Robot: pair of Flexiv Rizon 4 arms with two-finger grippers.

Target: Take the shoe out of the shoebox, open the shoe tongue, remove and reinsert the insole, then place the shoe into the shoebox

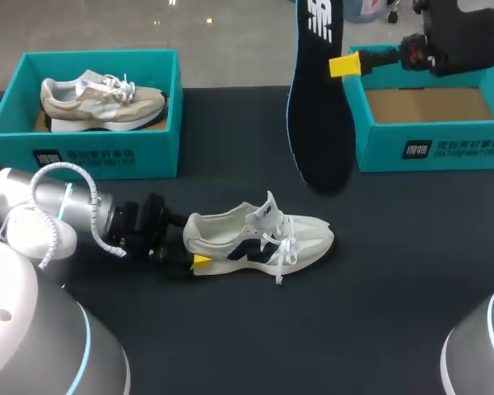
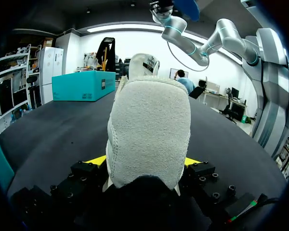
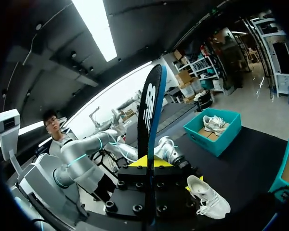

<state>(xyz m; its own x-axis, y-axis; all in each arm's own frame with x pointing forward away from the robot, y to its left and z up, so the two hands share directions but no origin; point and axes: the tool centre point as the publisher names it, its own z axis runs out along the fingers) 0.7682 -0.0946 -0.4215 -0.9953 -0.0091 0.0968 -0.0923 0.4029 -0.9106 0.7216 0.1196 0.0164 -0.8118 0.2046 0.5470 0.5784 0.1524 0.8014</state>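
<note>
the white shoe (image 1: 259,237) lies on its sole in the middle of the black table (image 1: 379,288), toe toward the right, tongue standing up and laces loose. the left gripper (image 1: 189,243) is clamped on its heel. in the left wrist view a yellow tip sits on each side of the heel, pressed against it. the black insole (image 1: 313,107) hangs upright in the air above the table, just beside the right box (image 1: 428,144), toe end down. the right gripper (image 1: 346,64) pinches the insole by its edge near the upper end. the right wrist view shows the insole squeezed edge-on between the fingers. the right box is teal, with its brown floor showing. well apart at the far left, the left box (image 1: 90,152) holds a beige shoe (image 1: 103,100).
</note>
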